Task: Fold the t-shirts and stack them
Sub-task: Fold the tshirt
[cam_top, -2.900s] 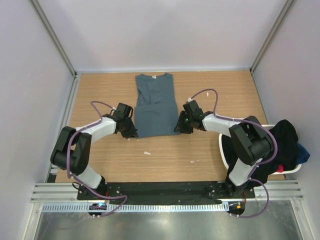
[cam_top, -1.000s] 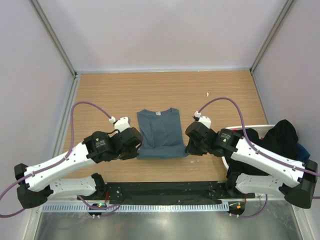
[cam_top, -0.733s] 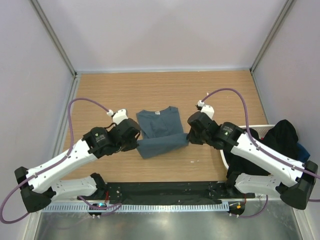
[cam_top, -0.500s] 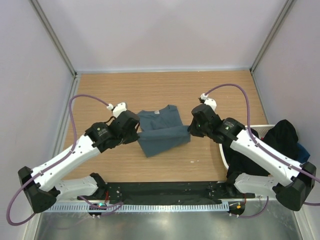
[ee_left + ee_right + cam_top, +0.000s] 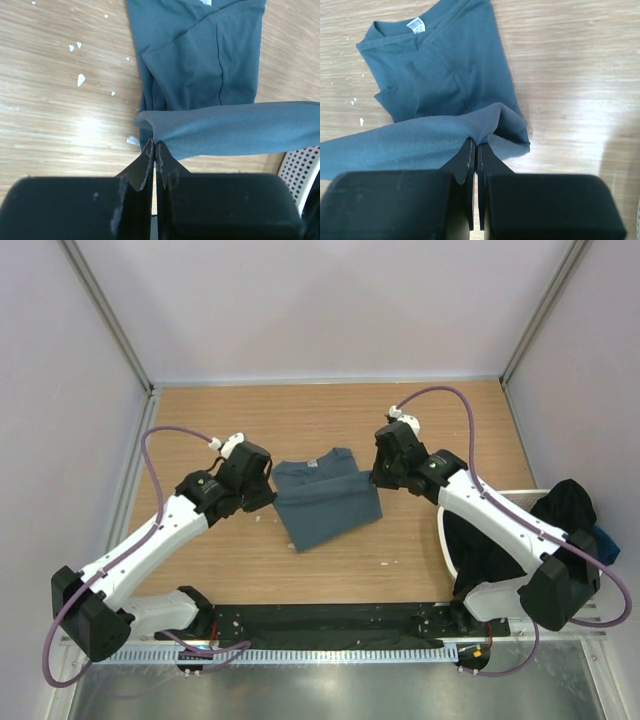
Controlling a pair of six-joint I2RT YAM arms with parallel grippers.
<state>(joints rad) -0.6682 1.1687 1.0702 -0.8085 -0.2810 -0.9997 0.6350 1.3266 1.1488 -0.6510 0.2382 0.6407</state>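
A slate blue-grey t-shirt (image 5: 325,497) lies mid-table, sleeves folded in, its lower half lifted and doubled over toward the collar. My left gripper (image 5: 268,496) is shut on the hem's left corner; in the left wrist view its tips (image 5: 154,145) pinch the t-shirt (image 5: 210,60), whose raised edge stretches off to the right. My right gripper (image 5: 376,479) is shut on the hem's right corner; the right wrist view shows it (image 5: 475,141) clamping a bunched fold of the t-shirt (image 5: 445,75), with the white neck label showing. More t-shirts, black (image 5: 562,515), blue and red, hang in the basket.
A white laundry basket (image 5: 446,545) holding dark clothes sits at the table's right edge, under the right arm; its perforated rim (image 5: 299,165) shows in the left wrist view. Small white scraps (image 5: 80,79) dot the wooden table (image 5: 200,420). Grey walls enclose three sides.
Both grippers, still shut on the hem corners, have carried the shirt's lower edge up off the table and away from the near edge toward the collar. The visible shirt is now shorter.
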